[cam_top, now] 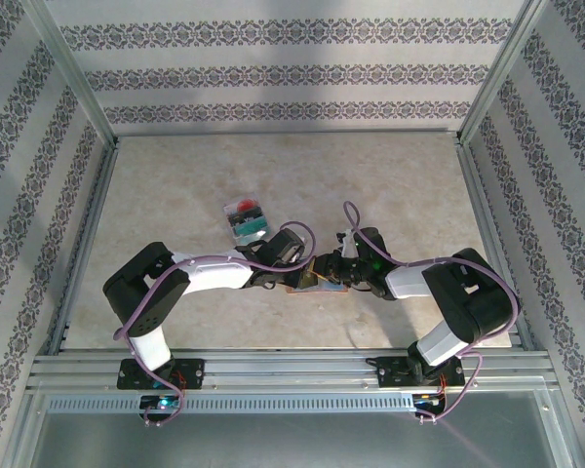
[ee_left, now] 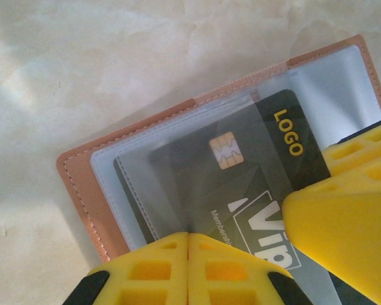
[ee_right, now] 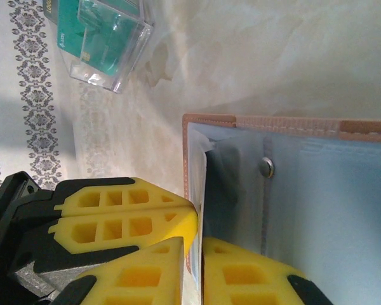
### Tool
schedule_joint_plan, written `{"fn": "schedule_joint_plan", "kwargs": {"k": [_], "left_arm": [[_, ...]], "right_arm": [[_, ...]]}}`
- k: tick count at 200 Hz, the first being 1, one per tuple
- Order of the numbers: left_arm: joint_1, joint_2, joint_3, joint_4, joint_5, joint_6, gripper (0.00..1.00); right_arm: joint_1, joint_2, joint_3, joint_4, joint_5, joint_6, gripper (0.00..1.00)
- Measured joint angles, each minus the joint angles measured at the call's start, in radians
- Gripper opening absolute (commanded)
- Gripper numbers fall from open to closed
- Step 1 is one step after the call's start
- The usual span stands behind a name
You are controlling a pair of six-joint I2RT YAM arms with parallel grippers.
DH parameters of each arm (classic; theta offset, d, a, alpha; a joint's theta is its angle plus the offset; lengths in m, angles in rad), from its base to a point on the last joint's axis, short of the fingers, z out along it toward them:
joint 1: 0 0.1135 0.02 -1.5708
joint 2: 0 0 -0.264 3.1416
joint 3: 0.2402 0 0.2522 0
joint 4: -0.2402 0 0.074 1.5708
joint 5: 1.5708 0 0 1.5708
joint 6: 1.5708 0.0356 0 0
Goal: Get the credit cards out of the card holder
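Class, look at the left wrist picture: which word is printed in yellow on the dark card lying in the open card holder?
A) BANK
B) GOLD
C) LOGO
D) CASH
C: the dark card in the card holder plainly reads LOGO in yellow letters.

The top external view looks down from above and behind the arm bases, far enough back to take in the whole table (cam_top: 175, 175) up to the far wall. Both wrist views hang very close over the open card holder (ee_left: 82, 197), each looking down past its own yellow jaws at the bottom edge. All three views share that card holder, at the table's near middle.
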Motion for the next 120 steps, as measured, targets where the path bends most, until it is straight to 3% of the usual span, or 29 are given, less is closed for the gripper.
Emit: {"fn": "schedule_joint_plan", "kwargs": {"k": [120], "left_arm": [[0.000, -0.007, -0.013, 0.009, -0.001, 0.000, 0.11]], "right_arm": [[-0.042, -0.047, -0.035, 0.002, -0.008, -0.001, 0.12]]}}
